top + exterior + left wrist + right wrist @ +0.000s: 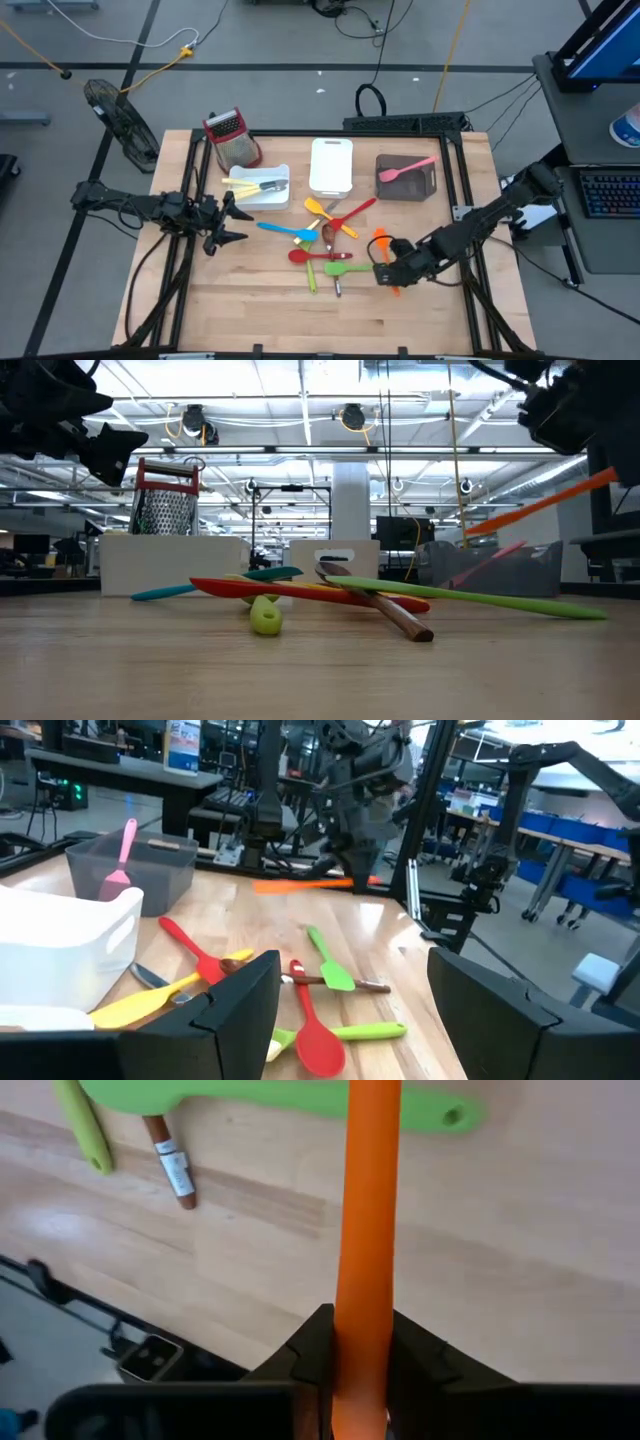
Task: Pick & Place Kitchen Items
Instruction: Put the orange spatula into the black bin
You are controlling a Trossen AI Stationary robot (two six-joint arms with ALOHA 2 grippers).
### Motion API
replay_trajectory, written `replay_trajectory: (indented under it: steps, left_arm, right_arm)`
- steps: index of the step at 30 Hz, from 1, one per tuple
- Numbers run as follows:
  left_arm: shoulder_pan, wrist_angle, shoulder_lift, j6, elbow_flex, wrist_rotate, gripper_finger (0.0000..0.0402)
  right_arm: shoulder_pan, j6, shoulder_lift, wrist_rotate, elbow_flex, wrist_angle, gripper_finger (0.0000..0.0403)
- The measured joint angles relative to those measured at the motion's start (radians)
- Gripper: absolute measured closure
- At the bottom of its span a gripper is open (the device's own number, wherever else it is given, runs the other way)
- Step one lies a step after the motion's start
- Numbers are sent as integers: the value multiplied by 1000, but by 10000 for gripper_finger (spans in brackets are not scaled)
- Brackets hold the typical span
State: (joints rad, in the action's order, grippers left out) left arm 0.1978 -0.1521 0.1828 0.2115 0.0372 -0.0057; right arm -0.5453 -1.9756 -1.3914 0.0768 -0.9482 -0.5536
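Observation:
Several slim utensils lie crossed in a pile at the table's middle: a blue one, a red spoon, a green spatula and a yellow spatula. Right of the pile, my right gripper is shut on an orange utensil, which hangs above the table. My left gripper stands open and level at the pile's left, with nothing between its fingers. My right gripper pinches the orange utensil's slim shaft between its two fingers, about midway along it. The fingers slant down from the table's right side and lie across the shaft. The utensil is lifted clear of the table, slightly tilted.
At the back stand a white tray with something metal with yellow handles in it, a white board-like tray and a brown bin holding a pink spatula. A red-topped grater stands far left. Bare wood lies toward the near edge.

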Motion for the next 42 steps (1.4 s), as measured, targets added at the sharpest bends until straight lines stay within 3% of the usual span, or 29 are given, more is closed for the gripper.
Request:
replay_trajectory:
  steps: [14, 23, 27, 42]
  left_arm:
    - [0, 0, 0, 5, 0, -3, 144]
    - [1, -1, 0, 30, 0, -3, 144]
    - [1, -2, 0, 33, 0, -2, 144]
    - [0, -9, 0, 38, 0, -2, 144]
  right_arm:
    - [35, 235, 237, -154, 0, -458, 352]
    - [138, 404, 366, -164, -10, -848, 359]
    - [192, 483, 375, -219, -47, -1023, 361]
    - [461, 942, 281, -562, -122, -1018, 380]
